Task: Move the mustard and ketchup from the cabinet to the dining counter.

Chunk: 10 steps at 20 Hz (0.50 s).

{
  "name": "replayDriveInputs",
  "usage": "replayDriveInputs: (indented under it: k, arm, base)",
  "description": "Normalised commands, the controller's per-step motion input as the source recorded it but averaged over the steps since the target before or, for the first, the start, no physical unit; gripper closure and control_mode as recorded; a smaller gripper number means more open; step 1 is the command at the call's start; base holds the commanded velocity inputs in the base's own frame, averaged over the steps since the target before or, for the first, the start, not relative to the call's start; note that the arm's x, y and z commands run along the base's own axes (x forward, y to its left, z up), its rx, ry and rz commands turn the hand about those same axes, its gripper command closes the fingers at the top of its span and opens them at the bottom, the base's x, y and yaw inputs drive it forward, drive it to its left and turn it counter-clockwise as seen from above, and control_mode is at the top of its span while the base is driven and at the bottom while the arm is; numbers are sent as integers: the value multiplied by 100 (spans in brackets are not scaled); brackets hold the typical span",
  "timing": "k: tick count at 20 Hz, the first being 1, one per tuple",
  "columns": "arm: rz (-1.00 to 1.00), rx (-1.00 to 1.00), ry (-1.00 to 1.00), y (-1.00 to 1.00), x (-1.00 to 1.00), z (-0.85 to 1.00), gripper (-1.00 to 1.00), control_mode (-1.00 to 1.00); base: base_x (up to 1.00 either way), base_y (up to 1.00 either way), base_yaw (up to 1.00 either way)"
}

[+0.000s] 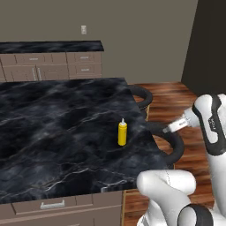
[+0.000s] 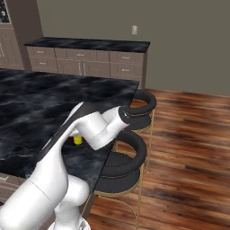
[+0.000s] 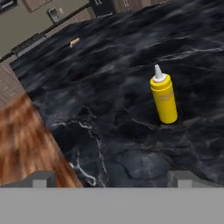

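The gripper (image 3: 112, 178) hangs empty, jaws wide apart, above the dining counter (image 1: 53, 128), where the mustard (image 1: 122, 133) stands upright near the edge; next, probably fetching the ketchup from the cabinet

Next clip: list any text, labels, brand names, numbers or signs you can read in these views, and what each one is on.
No readable text in any view.
Mustard bottle: a faint darker patch on its front, too blurred to read as a label.
Robot arm: a small dark marking on the forearm, too small to read.
Wall plate: blank, no writing.
Dining counter: only white veins in the black marble, no lettering.
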Motion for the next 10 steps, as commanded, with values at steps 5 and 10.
replayDriveInputs:
  k: [5, 10]
  arm:
    - [-30, -4, 24, 0, -43, 33, -100, -100]
    - [-16, -19, 9, 7, -56, 32, -100, -100]
  base:
    - [0, 0, 0]
    - [0, 0, 0]
